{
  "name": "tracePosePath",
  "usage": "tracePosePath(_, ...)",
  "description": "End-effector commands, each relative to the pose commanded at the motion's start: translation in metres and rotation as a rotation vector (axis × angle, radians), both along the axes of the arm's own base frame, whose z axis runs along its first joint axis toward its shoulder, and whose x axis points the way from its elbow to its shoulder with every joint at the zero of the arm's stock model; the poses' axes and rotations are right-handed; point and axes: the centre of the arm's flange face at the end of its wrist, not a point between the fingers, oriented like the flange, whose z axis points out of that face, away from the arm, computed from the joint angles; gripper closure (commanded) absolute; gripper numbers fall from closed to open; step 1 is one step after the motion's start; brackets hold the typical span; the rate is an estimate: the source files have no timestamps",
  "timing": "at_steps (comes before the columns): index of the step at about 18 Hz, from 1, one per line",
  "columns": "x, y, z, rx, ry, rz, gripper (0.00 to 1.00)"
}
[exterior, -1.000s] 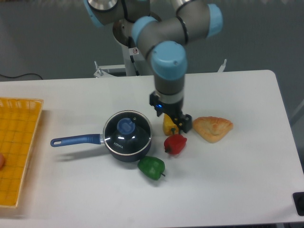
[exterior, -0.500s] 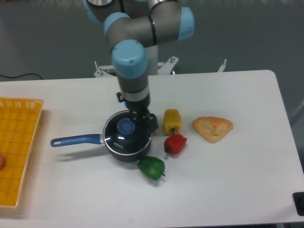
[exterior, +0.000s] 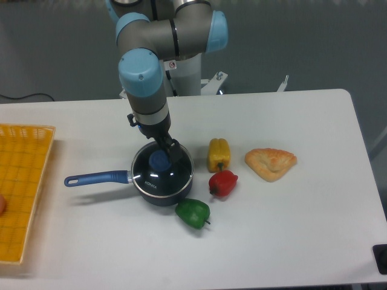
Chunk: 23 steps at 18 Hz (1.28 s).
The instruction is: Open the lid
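Note:
The lid (exterior: 166,175) is dark glass with a metal rim and a blue knob (exterior: 158,161) at its centre. It sits on the dark blue saucepan (exterior: 158,194), whose long blue handle (exterior: 97,178) points left. My gripper (exterior: 164,148) hangs straight over the knob, its dark fingers (exterior: 171,148) right at the knob's far side. The fingers are open, but I cannot tell whether they touch the knob.
A yellow pepper (exterior: 218,153), a red pepper (exterior: 223,182) and a green pepper (exterior: 193,212) lie just right of and in front of the pan. A pastry wedge (exterior: 270,162) lies further right. A yellow basket (exterior: 21,187) stands at the left edge.
The arm has swung left from over the yellow pepper to over the pan. The gripper now sits at the lid's knob. Lid, pan and food have not moved.

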Motion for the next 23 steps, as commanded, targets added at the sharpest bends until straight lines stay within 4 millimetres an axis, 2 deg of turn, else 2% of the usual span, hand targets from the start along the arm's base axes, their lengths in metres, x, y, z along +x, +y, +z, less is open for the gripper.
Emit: tracePosePath(23,-0.008,0.012,-0.027,-0.030,0.020,0.056,0.00)
